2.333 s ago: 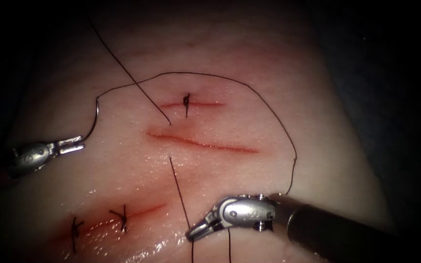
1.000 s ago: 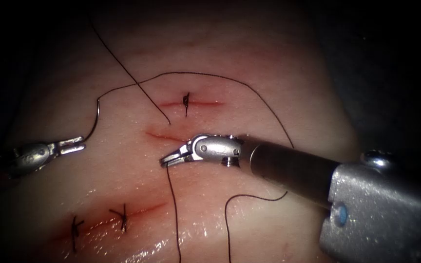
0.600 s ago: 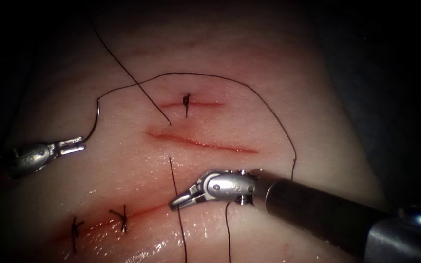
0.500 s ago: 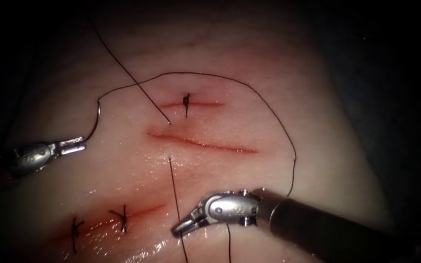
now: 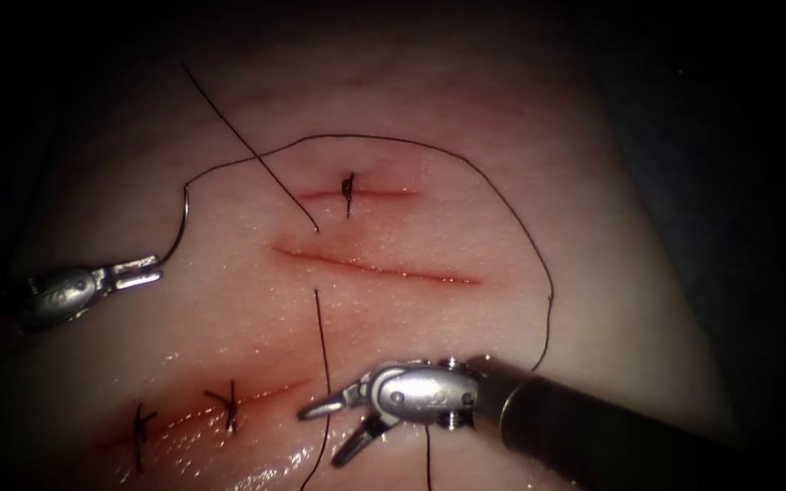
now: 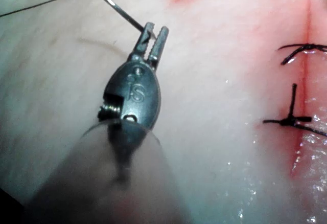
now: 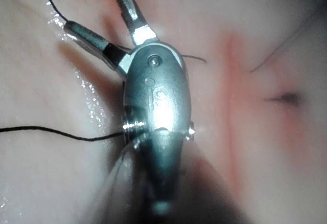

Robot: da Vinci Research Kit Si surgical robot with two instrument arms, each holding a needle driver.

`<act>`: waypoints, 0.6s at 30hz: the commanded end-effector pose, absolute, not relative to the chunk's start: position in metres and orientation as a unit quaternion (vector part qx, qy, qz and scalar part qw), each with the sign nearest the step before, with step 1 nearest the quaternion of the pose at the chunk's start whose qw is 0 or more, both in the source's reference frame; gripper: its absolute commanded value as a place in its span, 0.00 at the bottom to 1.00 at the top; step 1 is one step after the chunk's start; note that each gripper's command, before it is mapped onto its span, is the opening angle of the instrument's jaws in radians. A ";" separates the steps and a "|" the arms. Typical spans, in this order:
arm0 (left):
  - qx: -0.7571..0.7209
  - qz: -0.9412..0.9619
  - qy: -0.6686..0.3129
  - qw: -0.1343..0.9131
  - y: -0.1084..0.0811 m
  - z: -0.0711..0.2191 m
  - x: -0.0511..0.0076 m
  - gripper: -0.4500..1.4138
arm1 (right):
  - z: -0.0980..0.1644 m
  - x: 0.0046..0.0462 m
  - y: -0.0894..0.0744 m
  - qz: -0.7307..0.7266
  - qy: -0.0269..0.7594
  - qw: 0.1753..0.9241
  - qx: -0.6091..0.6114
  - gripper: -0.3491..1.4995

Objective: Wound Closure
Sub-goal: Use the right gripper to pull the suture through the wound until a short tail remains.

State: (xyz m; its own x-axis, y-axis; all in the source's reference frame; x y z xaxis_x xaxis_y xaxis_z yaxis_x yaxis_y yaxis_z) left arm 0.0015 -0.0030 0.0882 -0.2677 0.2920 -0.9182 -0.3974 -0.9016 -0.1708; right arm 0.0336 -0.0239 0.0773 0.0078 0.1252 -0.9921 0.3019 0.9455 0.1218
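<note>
Jaws first: the right tool has its two ridged steel jaws spread wide in a V, holding nothing, with a strand of thread running down between them. The left tool has its jaws clamped on one end of the needle, a thin curved wire lying fully out of the tissue, left of the cut, toward the tissue's left edge. Thread arcs from the needle's other end over the top and down to the right tool's shaft. The open cut is a narrow red line with thread going in above it and coming out below. I count three dark knotted stitches: one above the cut, two near the tissue's lower left, where the surface is glossy and wet.
</note>
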 end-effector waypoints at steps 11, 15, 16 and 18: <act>-0.566 0.794 0.045 0.218 -0.003 0.089 0.0011 0.00 | 0.086 0.0349 -0.016 -0.048 0.701 0.703 0.107 0.95; -0.566 0.794 0.044 0.217 -0.003 0.089 0.0012 0.00 | 0.088 0.0357 -0.016 -0.061 0.697 0.708 0.099 0.94; -0.566 0.794 0.044 0.217 -0.003 0.089 0.0012 0.00 | 0.089 0.0358 -0.016 -0.067 0.694 0.710 0.098 0.94; -0.566 0.794 0.043 0.218 -0.003 0.089 0.0011 0.00 | 0.089 0.0361 -0.016 -0.077 0.686 0.717 0.098 0.94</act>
State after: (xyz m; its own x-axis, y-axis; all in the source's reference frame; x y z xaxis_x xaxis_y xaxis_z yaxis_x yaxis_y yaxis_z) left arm 0.0015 -0.0026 0.0882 -0.2650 0.2992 -0.9166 -0.3931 -0.9016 -0.1807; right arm 0.0353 -0.0164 0.0890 0.0525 0.0238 -0.9983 0.2479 0.9681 0.0362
